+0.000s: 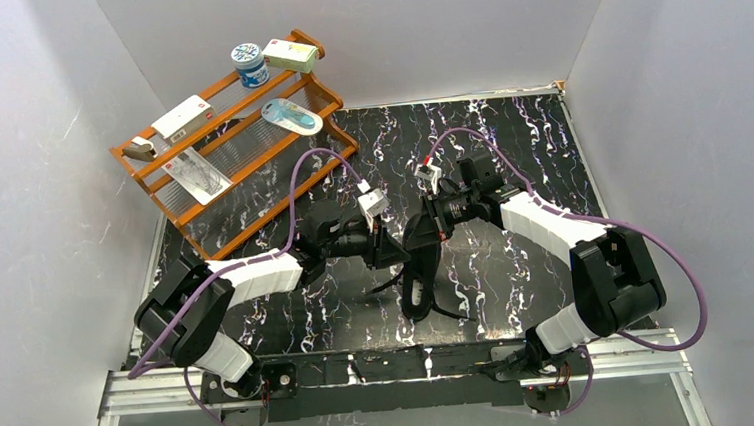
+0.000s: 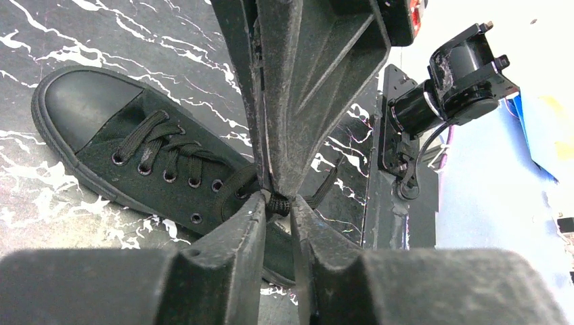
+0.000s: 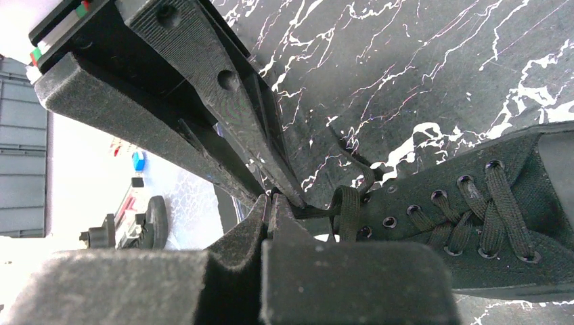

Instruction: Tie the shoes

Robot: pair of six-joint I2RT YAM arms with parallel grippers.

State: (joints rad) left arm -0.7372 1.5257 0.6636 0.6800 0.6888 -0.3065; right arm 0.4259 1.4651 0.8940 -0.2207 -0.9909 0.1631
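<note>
- Left pincer (image 2: pixel 277 205) is pinched down to a sliver of a gap, and a nub of black lace (image 2: pixel 278 203) is caught right between its tips, touching both pads.
- Right pincer (image 3: pixel 269 203) is fully closed. A strand of the lace comes straight out from its tips and runs to the top eyelets.
- The two pincers are nose to nose. In the left wrist view, the right one's fingers come down from above and meet the left tips at the same bit of lace.
- The sneaker (image 2: pixel 135 156) sits on the black marbled table (image 2: pixel 40 196), right under both sets of tips.
- From the left pincer, the sneaker stretches away up and to the left, toe cap farthest off and collar end just beneath the fingers.
- From the right pincer, the shoe runs off to the right. Its crossed lacing is in plain sight, and a flat loop of lace stands just beside the tips.
- More lace trails loose on the table on the near side of the sneaker.
- The wooden rack (image 1: pixel 238 143) sits well apart, far beyond the left pincer.
</note>
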